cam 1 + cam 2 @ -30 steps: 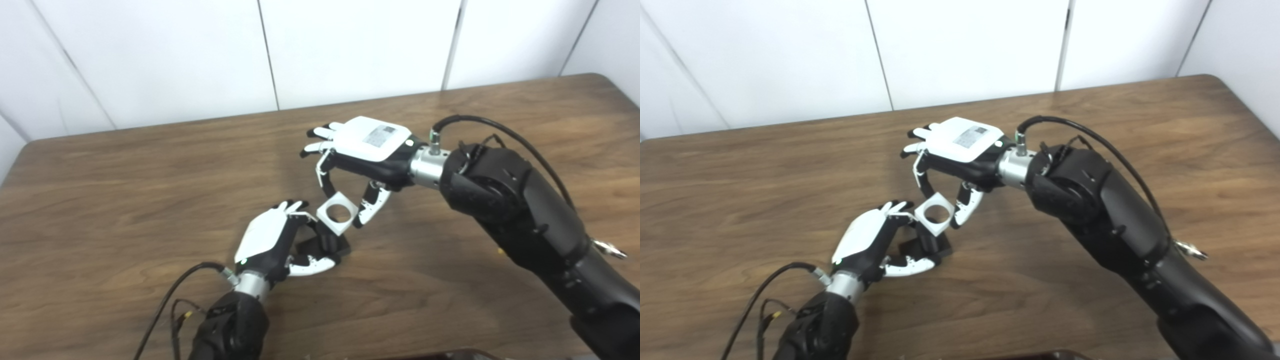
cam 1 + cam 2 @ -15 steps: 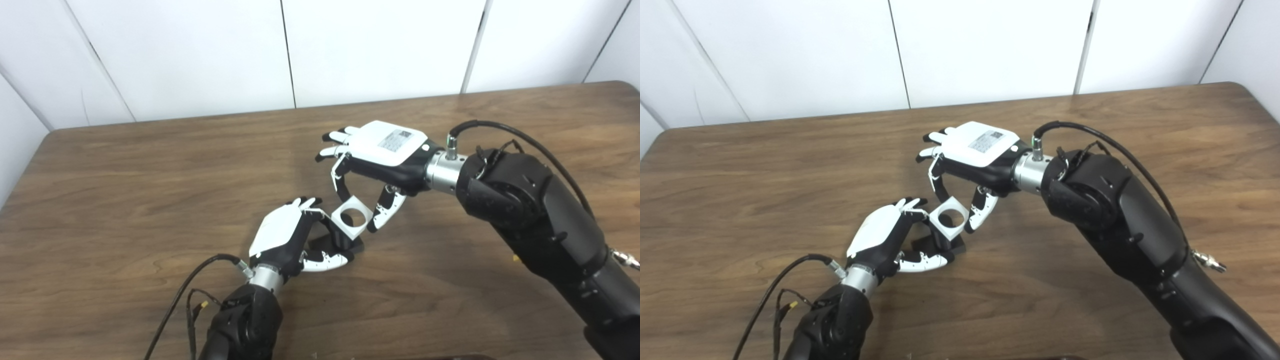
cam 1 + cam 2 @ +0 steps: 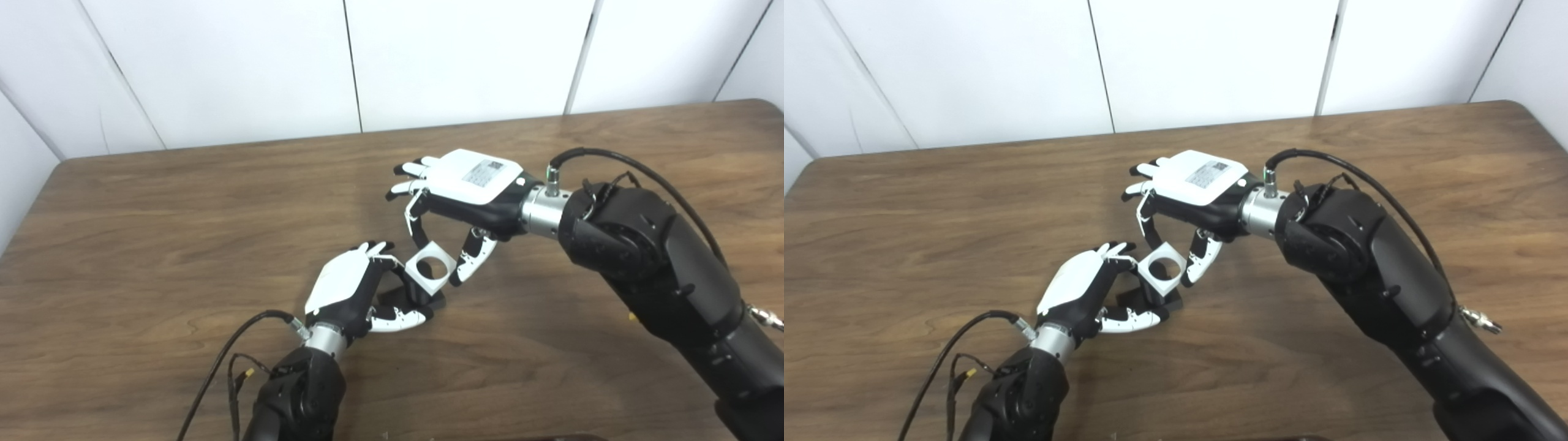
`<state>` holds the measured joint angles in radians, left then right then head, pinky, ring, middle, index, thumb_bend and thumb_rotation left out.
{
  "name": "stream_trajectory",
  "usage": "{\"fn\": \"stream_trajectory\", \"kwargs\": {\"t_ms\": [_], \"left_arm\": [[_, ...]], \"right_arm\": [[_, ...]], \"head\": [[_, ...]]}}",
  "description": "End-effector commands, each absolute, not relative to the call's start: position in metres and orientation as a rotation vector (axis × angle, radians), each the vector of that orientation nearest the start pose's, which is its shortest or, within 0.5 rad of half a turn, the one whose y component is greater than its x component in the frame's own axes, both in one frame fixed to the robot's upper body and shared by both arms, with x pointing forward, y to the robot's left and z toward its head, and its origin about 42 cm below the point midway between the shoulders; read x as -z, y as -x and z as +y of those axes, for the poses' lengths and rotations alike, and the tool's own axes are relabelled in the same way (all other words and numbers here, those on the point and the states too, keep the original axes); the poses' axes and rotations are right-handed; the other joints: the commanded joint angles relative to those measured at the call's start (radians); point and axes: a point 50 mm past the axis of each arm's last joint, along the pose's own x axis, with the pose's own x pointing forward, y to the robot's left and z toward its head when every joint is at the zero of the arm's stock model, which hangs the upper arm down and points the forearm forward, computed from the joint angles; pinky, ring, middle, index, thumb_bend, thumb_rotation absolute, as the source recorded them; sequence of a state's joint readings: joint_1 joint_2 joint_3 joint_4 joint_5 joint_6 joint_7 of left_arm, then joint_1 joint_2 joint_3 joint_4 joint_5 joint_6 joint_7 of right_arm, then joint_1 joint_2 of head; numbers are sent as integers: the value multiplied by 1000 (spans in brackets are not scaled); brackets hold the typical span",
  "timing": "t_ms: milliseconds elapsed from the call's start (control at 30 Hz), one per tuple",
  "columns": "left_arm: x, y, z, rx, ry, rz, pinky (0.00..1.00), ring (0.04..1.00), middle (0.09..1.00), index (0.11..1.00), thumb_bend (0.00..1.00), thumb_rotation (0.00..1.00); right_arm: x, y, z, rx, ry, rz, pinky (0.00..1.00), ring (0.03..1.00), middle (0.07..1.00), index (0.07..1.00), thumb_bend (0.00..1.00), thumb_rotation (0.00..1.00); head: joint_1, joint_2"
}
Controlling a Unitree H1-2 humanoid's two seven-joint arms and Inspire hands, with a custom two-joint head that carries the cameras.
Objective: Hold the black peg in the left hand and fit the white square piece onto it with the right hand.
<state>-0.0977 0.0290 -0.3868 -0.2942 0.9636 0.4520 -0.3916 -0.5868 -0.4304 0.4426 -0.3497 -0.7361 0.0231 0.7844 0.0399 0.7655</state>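
Note:
My left hand [image 3: 346, 291] rests low on the wooden table [image 3: 153, 214] with its fingers and thumb closed around the black peg [image 3: 409, 295], whose square base shows under the thumb. The white square piece [image 3: 430, 271], with a round hole through it, sits directly over the peg's top. My right hand [image 3: 465, 190] reaches in from the right, palm down, pinching that piece between a finger and the thumb. The peg's upper end is hidden behind the white piece, so how far it enters the hole cannot be told.
White wall panels [image 3: 429, 55] stand behind the table's far edge. A black cable [image 3: 226, 349] loops from my left wrist near the front edge. My bulky right forearm [image 3: 661, 275] crosses the right half of the table.
Between one second ago and half a second ago the whole picture shifted, so the camera moved. Since then the white piece has sunk very slightly toward the peg; both hands keep their grips.

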Motion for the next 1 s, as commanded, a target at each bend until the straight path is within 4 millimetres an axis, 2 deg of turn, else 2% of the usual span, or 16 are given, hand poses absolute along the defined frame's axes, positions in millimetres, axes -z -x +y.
{"fn": "stream_trajectory", "kwargs": {"t_ms": [0,967], "left_arm": [[-169,-284,119,347,-946,59,1000,1000,952,653,552,332],[-170,-278,119,344,-944,66,1000,1000,953,649,543,326]], "right_arm": [[-318,-358,-145,-793,1489,-590,1000,1000,903,489,525,146],[-309,-368,-137,-806,1472,-585,1000,1000,918,490,525,145]], "head": [[1,0],[16,6]]}}
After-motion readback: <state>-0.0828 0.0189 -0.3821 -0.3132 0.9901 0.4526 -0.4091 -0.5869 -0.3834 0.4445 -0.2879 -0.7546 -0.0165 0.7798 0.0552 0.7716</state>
